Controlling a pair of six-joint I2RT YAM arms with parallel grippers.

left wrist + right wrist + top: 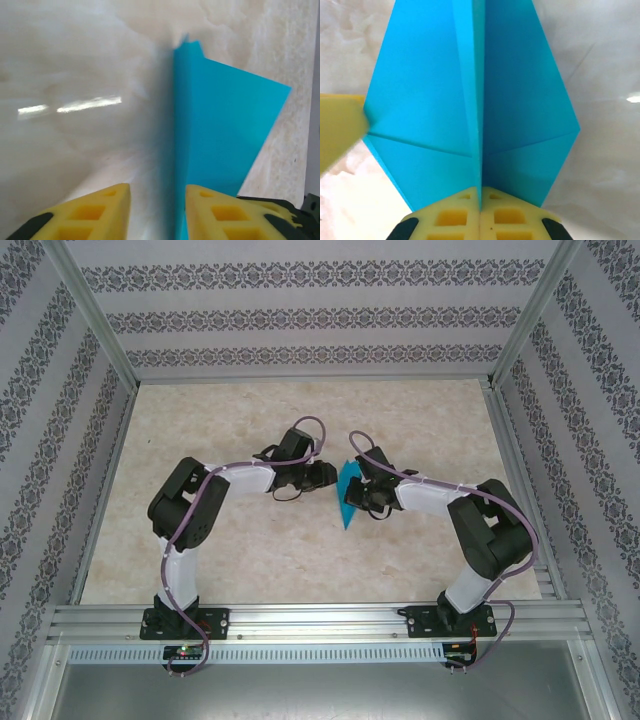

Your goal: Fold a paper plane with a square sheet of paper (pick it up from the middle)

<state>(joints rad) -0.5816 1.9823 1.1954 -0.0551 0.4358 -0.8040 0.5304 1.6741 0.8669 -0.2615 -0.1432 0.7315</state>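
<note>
With our right gripper (481, 194) pinched shut on the centre crease of the half-folded paper (435, 100) above the middle of the table (250, 560), and our left gripper (157, 195) apart at its edge, we fear that single pinch may let it swing or slip.

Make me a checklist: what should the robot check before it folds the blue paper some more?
1. Right tool shut on the thin teal-blue creased paper sheet at its middle fold: ok.
2. Left tool open, with the paper's edge in the gap between its yellow fingers: ok.
3. Paper untorn, creases sharp: ok.
4. Paper's lower tip clear of the beige marbled table: cannot tell.
5. Left finger clear of the paper's side corner: cannot tell.
</note>
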